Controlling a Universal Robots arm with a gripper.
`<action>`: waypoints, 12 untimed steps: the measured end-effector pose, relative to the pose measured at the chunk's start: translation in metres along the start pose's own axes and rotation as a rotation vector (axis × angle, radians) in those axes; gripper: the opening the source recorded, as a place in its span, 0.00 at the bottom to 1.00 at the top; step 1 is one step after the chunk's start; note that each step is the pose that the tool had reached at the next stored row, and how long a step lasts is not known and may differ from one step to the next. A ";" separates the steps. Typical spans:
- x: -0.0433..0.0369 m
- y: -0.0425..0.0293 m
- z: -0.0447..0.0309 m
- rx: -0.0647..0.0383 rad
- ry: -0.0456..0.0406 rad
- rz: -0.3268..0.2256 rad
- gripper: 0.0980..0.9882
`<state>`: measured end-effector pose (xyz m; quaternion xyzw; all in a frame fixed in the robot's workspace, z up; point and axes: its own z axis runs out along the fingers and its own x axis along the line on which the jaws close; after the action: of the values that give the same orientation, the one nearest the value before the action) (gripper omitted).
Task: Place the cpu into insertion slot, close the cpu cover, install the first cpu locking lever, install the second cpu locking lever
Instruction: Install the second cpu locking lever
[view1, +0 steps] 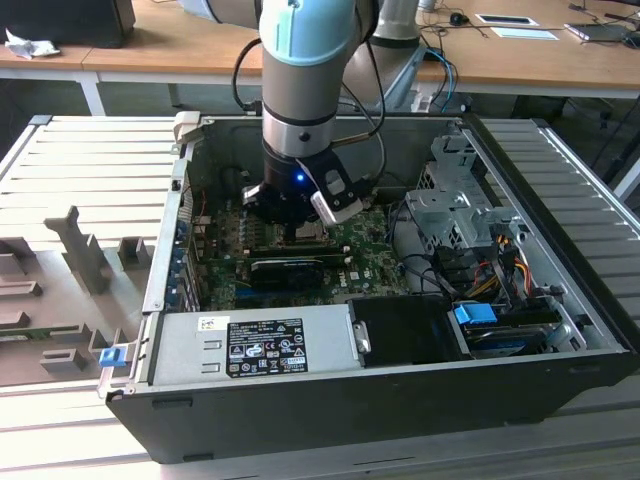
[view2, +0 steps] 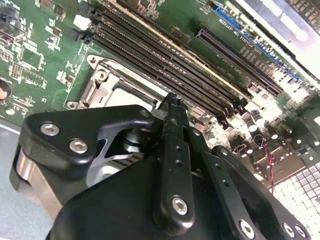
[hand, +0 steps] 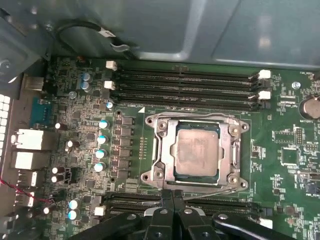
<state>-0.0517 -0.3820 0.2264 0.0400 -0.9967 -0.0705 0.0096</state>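
Flanking cpu (hand: 197, 151): RAM slots (hand: 185, 82).

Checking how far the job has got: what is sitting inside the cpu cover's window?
In the first wrist view the cpu lies in the window of the closed cpu cover, its pale top showing. Its edges and the socket beneath are hidden by the frame. The gripper sits beside the socket.

Grey slatted table (view1: 60, 160) — open computer case (view1: 380, 400) and grey fixture blocks (view1: 85, 250) on it.

Daylight is brightening the pale wooden desks (view1: 300, 55); the open black computer case (view1: 330, 400) interior is lying dim, wrist views slightly soft.
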 end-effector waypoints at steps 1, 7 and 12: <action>0.0019 -0.0064 -0.0003 -0.022 -0.0014 -0.004 0.01; 0.0090 -0.0191 -0.0016 -0.086 -0.0062 -0.007 0.01; 0.0103 -0.0228 0.0008 -0.113 -0.0084 -0.009 0.01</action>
<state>-0.0602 -0.4052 0.2225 0.0433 -0.9910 -0.1267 0.0073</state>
